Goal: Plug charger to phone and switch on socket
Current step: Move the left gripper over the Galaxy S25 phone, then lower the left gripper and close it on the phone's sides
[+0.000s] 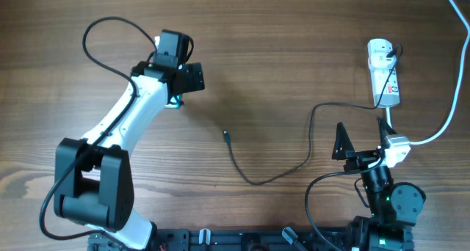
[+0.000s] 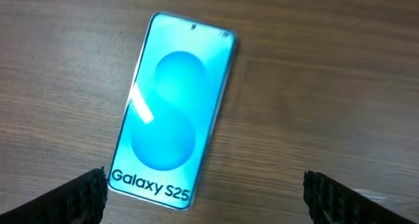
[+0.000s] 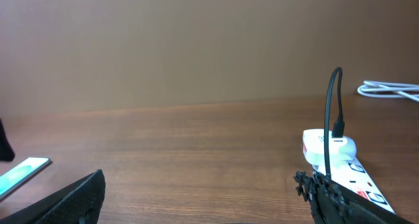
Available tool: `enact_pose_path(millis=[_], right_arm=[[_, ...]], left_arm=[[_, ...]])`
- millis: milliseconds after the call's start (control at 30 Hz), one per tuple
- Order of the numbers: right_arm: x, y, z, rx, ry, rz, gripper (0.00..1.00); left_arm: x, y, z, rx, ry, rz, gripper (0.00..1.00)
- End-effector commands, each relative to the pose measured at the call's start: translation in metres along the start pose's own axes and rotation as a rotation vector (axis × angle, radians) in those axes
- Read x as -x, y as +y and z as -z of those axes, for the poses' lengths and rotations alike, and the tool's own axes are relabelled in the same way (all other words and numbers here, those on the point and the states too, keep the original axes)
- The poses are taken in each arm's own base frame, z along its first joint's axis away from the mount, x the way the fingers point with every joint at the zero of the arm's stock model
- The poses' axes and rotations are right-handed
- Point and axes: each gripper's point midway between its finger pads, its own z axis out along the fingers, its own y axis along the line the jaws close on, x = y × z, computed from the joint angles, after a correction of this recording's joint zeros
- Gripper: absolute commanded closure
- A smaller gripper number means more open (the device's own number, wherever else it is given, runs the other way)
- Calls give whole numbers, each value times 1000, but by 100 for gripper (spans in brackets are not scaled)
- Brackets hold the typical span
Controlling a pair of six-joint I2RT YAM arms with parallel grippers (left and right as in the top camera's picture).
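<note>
The phone [image 2: 173,106] lies flat on the wooden table, cyan screen up, reading "Galaxy S25" at its near end. My left gripper [image 2: 204,201] hovers open over that end, its left finger right at the phone's edge and only the right one wide of it. From overhead the left gripper [image 1: 182,86] hides nearly all of the phone [image 1: 175,100]. The charger's connector tip [image 1: 226,136] rests loose mid-table, and its thin black cable [image 1: 258,181] curves round to a plug in the socket [image 1: 383,75]. My right gripper [image 1: 367,139] stands open and empty, just short of the socket [image 3: 340,152].
A thick white cable [image 1: 449,111] loops along the right side of the table, and it is also seen in the right wrist view as a white cable [image 3: 393,90] beyond the socket. The left arm's own black cable [image 1: 95,38] arcs at the back left.
</note>
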Motion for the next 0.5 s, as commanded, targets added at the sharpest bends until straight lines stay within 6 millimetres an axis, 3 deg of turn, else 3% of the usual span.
enact_pose_path(millis=[0,267,467], right_arm=[[2,3,0,14,-10,-3,0],[2,3,0,14,-10,-3,0],[2,3,0,14,-10,-3,0]], left_arm=[[-16,12,-18,49,22,7,0],[-30,15,-34,51,13,6,0],[-38,29,-54,134,6,1,0]])
